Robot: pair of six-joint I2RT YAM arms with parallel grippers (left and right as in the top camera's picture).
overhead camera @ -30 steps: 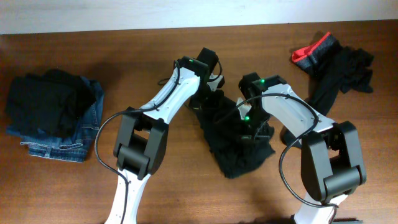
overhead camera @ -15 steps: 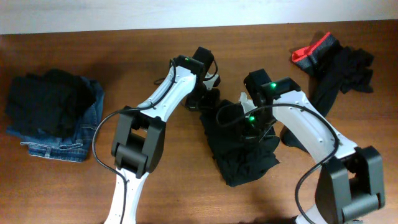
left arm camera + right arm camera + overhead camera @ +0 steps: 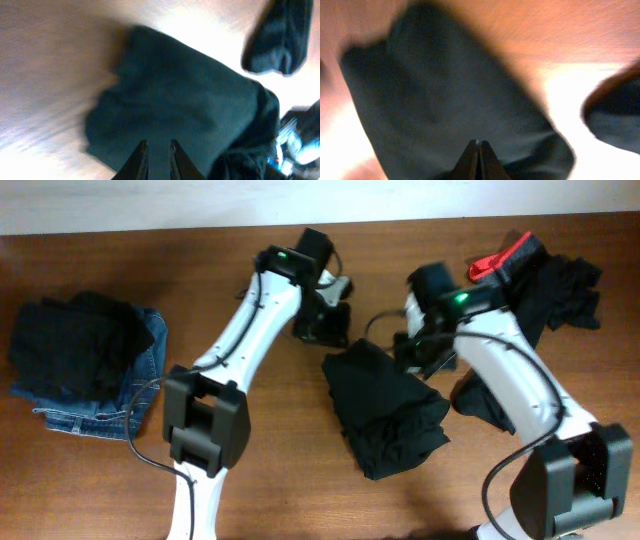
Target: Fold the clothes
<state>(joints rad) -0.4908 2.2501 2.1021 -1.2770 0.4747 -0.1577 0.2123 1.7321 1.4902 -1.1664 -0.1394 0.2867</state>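
The left gripper (image 3: 157, 159) has its jaws parted by a narrow gap with nothing between them. The folded black garment (image 3: 385, 408) lies directly ahead of its fingertips. The right gripper (image 3: 478, 159) is closed on nothing, with its tips together over the same garment. The unfolded black clothes (image 3: 560, 290) lie to the right gripper's outer side. The jeans (image 3: 95, 418), under a black stack, lie well apart from the left gripper.

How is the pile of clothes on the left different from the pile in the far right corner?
The left pile is folded and stacked flat; the right pile is crumpled and sprawling. The left pile has blue jeans at the bottom; the right pile has a red-edged piece at its side. Both are mostly black cloth lying on the wooden table.
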